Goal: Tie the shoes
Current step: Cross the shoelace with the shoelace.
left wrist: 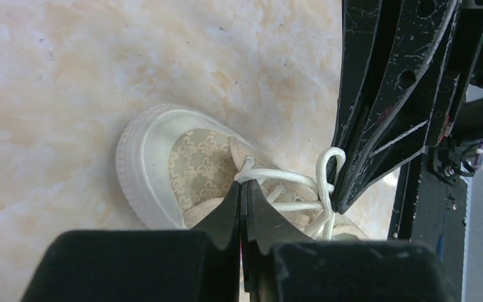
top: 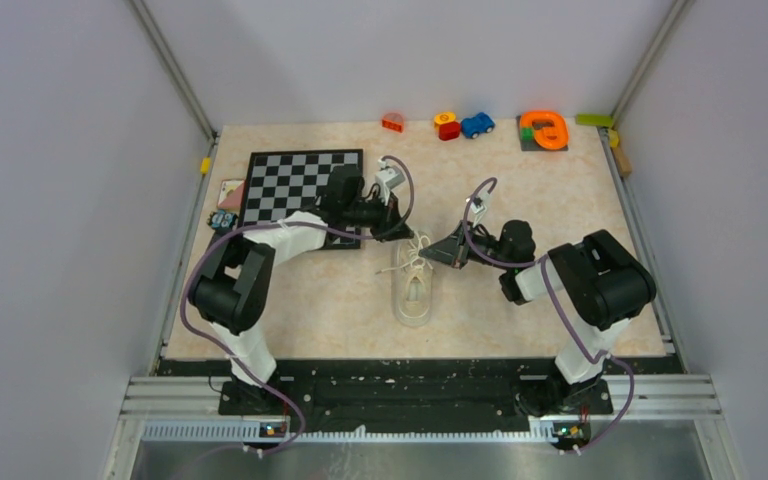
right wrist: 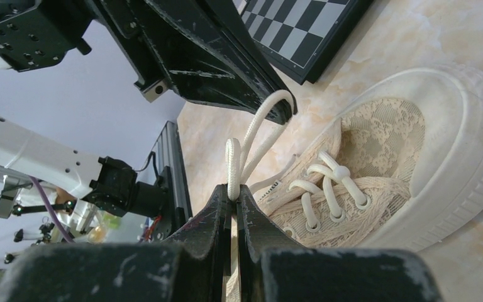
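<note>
The cream shoe (top: 415, 298) lies mid-table with its toe toward the far edge; its toe cap (left wrist: 154, 163) and patterned upper (right wrist: 383, 132) show in both wrist views. Its white laces (left wrist: 289, 178) rise from the eyelets in loops. My left gripper (top: 401, 232) (left wrist: 242, 184) is shut on a lace strand just above the tongue. A lace loop (right wrist: 261, 123) runs from that gripper's tip (right wrist: 284, 112) down to my right gripper (right wrist: 233, 190). The right gripper (top: 428, 256) is shut on a doubled lace loop, its tips (left wrist: 339, 204) a short way from the left one.
A chessboard (top: 300, 185) lies left of the shoe, under the left arm. Small toys line the far edge: a red block (top: 393, 122), a blue car (top: 477, 124) and an orange ring (top: 544, 130). Small items (top: 226, 195) sit by the board's left edge.
</note>
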`<action>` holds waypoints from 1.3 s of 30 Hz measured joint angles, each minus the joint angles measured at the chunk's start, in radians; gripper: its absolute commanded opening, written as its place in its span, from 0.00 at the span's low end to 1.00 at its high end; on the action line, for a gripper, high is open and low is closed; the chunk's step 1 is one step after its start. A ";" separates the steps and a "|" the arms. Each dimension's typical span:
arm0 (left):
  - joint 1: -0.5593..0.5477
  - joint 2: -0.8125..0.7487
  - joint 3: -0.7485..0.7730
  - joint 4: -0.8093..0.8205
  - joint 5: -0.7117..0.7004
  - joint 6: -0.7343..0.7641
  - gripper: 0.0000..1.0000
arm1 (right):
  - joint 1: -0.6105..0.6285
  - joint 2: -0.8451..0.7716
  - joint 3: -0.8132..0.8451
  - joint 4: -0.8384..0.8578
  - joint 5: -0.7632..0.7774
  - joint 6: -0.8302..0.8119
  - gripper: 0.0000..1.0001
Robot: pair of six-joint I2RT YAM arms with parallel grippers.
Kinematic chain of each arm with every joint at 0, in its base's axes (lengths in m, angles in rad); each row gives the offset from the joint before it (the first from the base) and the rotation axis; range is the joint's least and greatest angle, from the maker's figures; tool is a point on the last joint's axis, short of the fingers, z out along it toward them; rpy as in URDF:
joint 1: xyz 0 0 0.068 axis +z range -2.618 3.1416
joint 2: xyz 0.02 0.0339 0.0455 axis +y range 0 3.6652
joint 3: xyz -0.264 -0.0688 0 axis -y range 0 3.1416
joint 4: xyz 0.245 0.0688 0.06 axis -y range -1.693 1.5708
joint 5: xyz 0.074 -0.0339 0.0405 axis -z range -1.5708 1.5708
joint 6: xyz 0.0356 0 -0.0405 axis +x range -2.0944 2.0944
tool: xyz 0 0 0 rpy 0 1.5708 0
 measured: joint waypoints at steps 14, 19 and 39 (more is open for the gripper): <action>-0.054 -0.217 -0.056 -0.159 -0.212 -0.043 0.00 | 0.000 0.000 0.000 -0.007 0.014 -0.002 0.00; -0.101 -0.253 -0.063 -0.218 -0.279 -0.089 0.00 | 0.000 -0.006 0.000 -0.016 0.016 -0.005 0.00; -0.205 -0.313 -0.171 -0.188 -0.356 -0.352 0.00 | 0.000 -0.013 0.000 -0.029 0.017 -0.015 0.00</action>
